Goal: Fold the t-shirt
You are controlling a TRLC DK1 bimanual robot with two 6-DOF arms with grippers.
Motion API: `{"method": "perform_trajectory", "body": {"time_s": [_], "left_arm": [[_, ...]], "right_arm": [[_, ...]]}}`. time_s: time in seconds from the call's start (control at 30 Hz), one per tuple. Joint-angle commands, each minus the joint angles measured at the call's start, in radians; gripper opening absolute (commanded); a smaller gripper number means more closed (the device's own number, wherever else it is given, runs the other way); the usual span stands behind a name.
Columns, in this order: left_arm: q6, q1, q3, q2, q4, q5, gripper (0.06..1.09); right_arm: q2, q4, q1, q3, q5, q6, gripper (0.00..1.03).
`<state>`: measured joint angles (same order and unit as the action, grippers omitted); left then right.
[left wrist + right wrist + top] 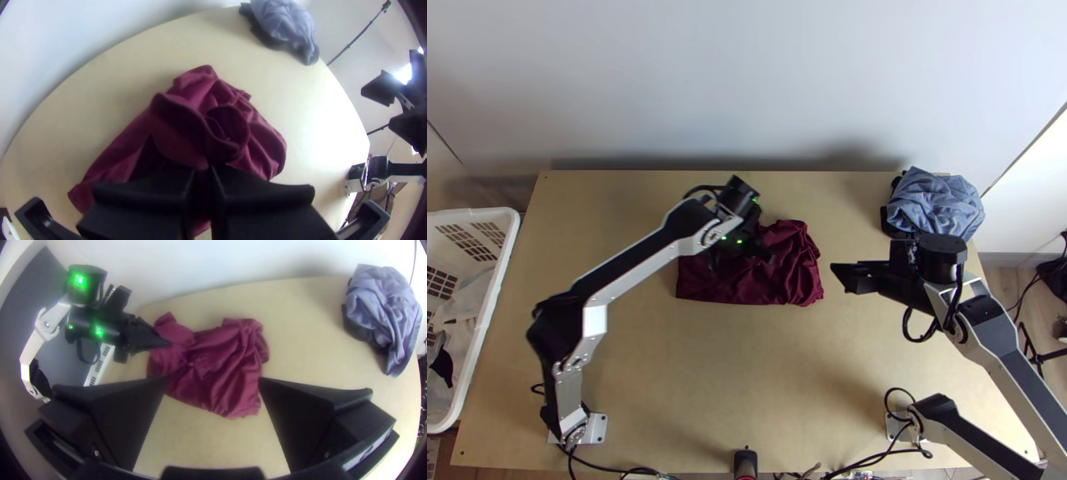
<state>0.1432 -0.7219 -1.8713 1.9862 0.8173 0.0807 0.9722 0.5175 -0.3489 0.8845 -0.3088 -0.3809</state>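
Looks like early straightening: pinches bunched t-shirt (797,276) on far half of table (691,376) with left gripper (203,169), holds right gripper (839,277) spread over table's right half, next needs second grip to draw cloth flat.

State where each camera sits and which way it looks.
Top view: high over the near edge of the table, looking steeply down; left arm and right arm show.
Left wrist view: on that arm's wrist, looking down at the maroon shirt; left gripper shows, shut on it.
Right wrist view: on that arm's wrist, looking across at the shirt; right gripper shows, open.
Both wrist views share shirt and bunched blue cloth.
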Motion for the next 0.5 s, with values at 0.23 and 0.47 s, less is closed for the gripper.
{"method": "perform_trajectory", "body": {"time_s": [0.23, 0.47], "left_arm": [[0.096, -0.119, -0.256, 0.243, -0.044, -0.004, 0.09], [0.122, -0.157, -0.371, 0.365, -0.044, -0.002, 0.09]], "right_arm": [[-0.073, -0.004, 0.028, -0.071, -0.003, 0.002, 0.96], [-0.082, -0.004, 0.047, -0.082, -0.021, 0.005, 0.96]]}}
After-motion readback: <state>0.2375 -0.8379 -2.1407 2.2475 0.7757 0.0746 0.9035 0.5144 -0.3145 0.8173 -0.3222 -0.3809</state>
